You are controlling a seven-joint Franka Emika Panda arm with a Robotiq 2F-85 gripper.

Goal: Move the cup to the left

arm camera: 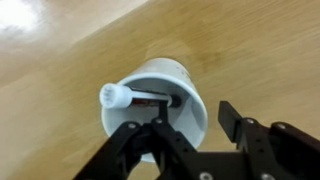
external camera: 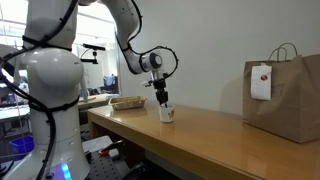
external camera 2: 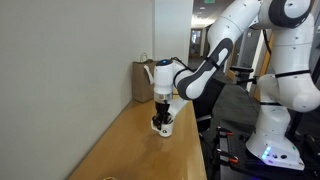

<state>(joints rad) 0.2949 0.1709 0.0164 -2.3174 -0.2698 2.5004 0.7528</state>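
Note:
The cup (external camera: 167,114) is a small white mug standing upright on the wooden table (external camera: 210,140). It shows in both exterior views (external camera 2: 164,127). In the wrist view the cup (arm camera: 185,85) holds a white-capped marker (arm camera: 125,96) lying across its inside. My gripper (external camera: 163,99) points down right over the cup (external camera 2: 160,114). In the wrist view the gripper (arm camera: 190,122) is open and straddles the cup's right wall: one finger reaches inside the rim, the other stands outside, a little apart from the wall.
A large brown paper bag (external camera: 285,95) with a white tag stands further along the table, also in an exterior view (external camera 2: 143,80). A shallow tan tray (external camera: 127,102) lies at the table's other end. A wall (external camera 2: 70,70) runs along one table side.

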